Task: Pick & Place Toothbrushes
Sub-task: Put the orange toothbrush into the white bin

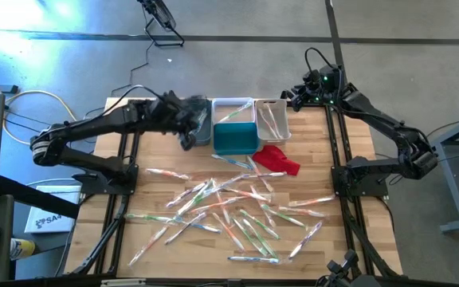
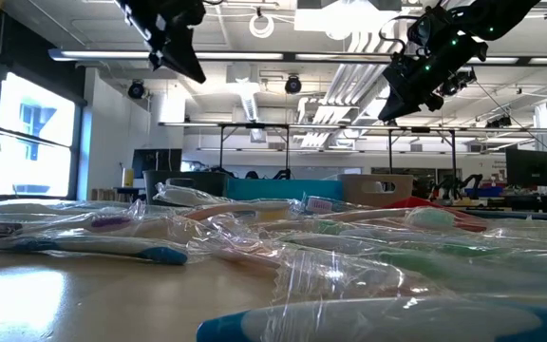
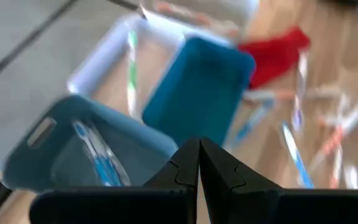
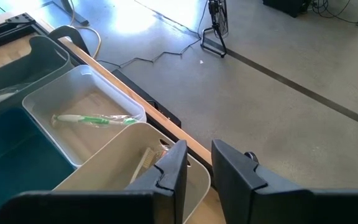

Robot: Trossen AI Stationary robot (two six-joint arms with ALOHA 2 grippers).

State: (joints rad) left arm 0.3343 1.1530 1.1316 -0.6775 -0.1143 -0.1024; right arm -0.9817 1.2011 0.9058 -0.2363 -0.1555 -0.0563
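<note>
Early days: most brushes not yet binned.
Desk [image 1: 146, 239] carries a big scatter of toothbrushes [image 1: 229, 211] near-centre; only a few are in the far bins [image 1: 245, 123], e.g. green one in white bin [image 4: 79, 102]. Left gripper [image 3: 199, 163] over grey bin [image 3: 73, 155], jaws shut, empty. Right gripper [image 4: 197, 165] parked far right over bins, jaws ajar, holding nothing.
</note>
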